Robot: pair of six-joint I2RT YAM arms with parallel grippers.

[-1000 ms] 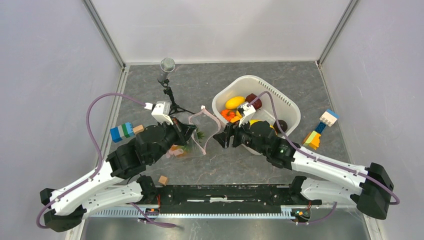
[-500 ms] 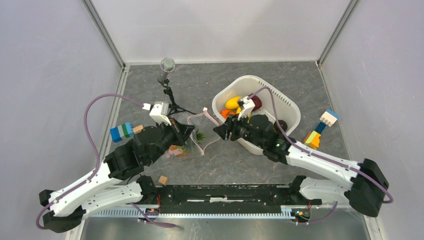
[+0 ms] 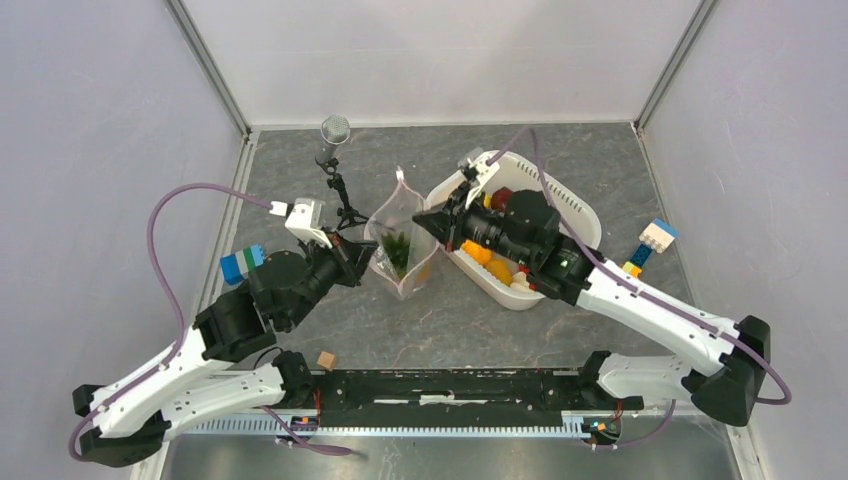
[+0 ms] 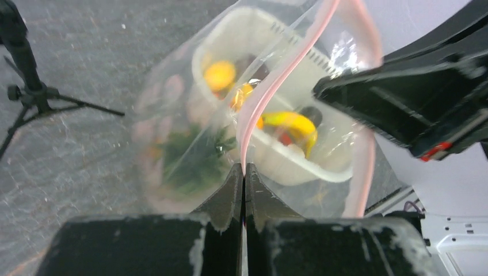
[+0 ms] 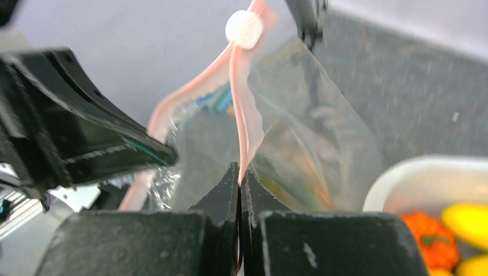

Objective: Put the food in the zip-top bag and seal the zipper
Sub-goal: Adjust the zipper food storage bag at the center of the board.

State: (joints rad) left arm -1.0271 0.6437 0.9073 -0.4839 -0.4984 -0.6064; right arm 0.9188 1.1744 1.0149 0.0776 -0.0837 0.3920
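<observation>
Bag (image 3: 400, 262) hung toward far edge, left gripper (image 4: 243, 174) and right gripper (image 5: 239, 172) pinching its zipper (image 4: 288, 68); I judged even tension best, possibly unsealed.

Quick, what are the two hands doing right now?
Left hand: closed on the zipper of the zip-top bag.
Right hand: closed on the zipper too.

At bottom centre the right gripper (image 5: 239, 172) pinched the pink zipper (image 5: 240, 109) of the clear zip-top bag (image 5: 311, 121) between closed fingers, with a white slider (image 5: 244, 29) at the strip's top. From the left, the left gripper (image 5: 168, 154) met the bag's other pink edge. In the lower right, a white tub (image 5: 403, 172) held an orange piece (image 5: 431, 241) and a yellow piece (image 5: 469, 221).
</observation>
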